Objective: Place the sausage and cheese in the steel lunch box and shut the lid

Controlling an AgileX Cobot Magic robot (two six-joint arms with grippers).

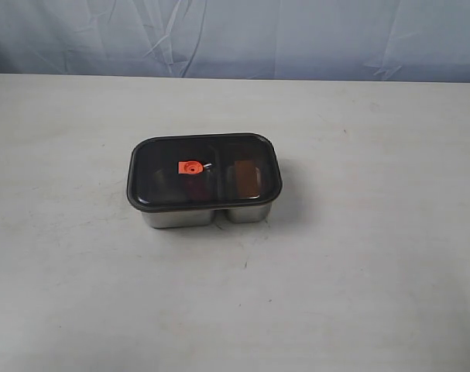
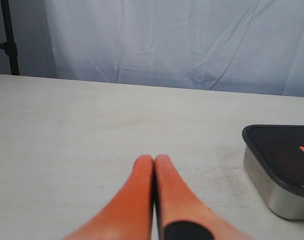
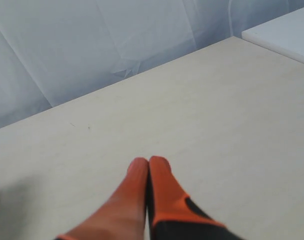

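Note:
The steel lunch box [image 1: 178,218] stands mid-table with the dark lid [image 1: 161,167] lying flat on it, orange valve tab [image 1: 191,167] at its centre. An orange-brown shape, perhaps the cheese [image 1: 248,179], shows dimly through the lid on the right side; the sausage is hidden. In the left wrist view the lunch box [image 2: 272,192] and the lid [image 2: 277,145] sit at the frame's edge, apart from my left gripper [image 2: 154,159], which is shut and empty. My right gripper [image 3: 148,162] is shut over bare table. Neither gripper appears in the exterior view.
A pale wrinkled curtain [image 1: 235,35] hangs behind the table's far edge. A dark stand [image 2: 9,37] rises at the left wrist view's corner. A white surface [image 3: 284,32] adjoins the table in the right wrist view.

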